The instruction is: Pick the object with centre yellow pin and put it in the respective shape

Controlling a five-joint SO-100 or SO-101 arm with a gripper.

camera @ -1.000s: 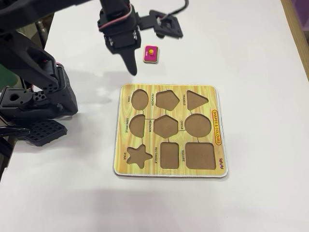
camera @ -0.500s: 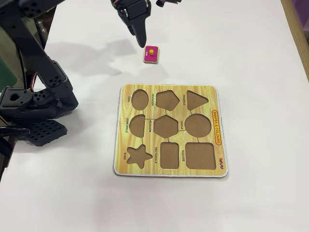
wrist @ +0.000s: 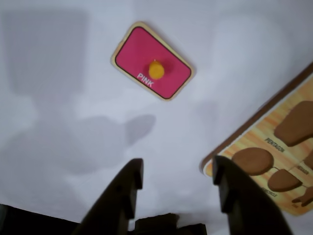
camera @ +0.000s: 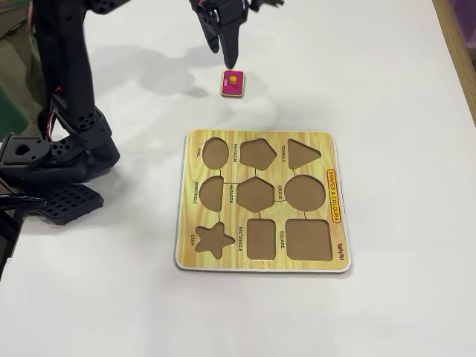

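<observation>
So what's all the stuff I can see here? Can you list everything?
Puzzle piece: one, pink with a yellow knob, flat on the table beyond the board in the fixed view.
Shape board: one, yellow wood-grain, nine empty brown cut-outs, mid-table.
Rectangle cut-out: one, brown, the board's near row, between star and square.
Table: one, white.
Robot arm: one, black, left of the board.
Gripper: one, black, open, just short of the piece.

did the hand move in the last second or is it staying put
Yes. In the fixed view the hand has swung rightward and away from the shape board, now poised just above-left of the pink piece.
</observation>
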